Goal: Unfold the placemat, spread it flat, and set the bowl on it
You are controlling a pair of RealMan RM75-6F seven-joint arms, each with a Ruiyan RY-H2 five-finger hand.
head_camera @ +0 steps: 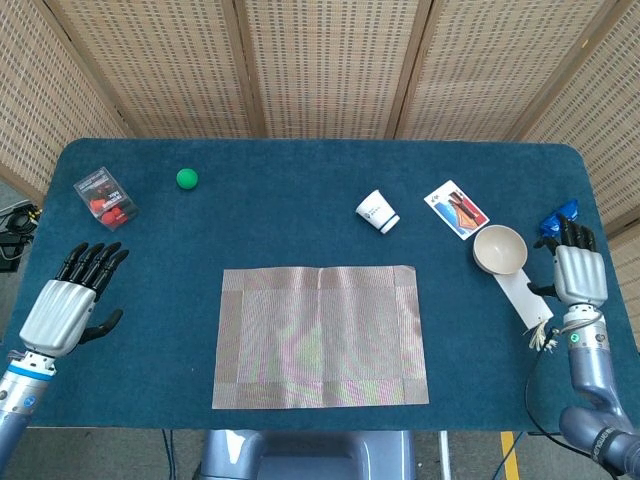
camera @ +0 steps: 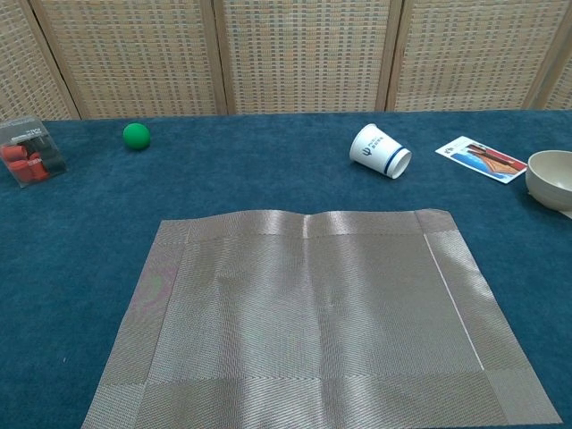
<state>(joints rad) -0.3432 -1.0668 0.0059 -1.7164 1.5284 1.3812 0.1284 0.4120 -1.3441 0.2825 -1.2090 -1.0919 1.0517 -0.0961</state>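
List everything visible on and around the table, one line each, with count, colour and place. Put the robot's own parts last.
woven rectangular placemat: 1, silvery beige, spread flat at table centre front.
round bowl: 1, cream, right side, off the placemat.
paper cup: 1, white with blue print, lying on its side behind the placemat.
printed card: 1, white with red and blue picture, right rear.
small ball: 1, green, left rear.
clear plastic box: 1, red and black contents, far left.
flat strip: 1, white, beside the bowl.
carpeted table top: 1, dark blue.
wicker screen panels: tan, behind table.
left hand: 1, grey and black, open, left edge.
right hand: 1, grey and black, right edge.
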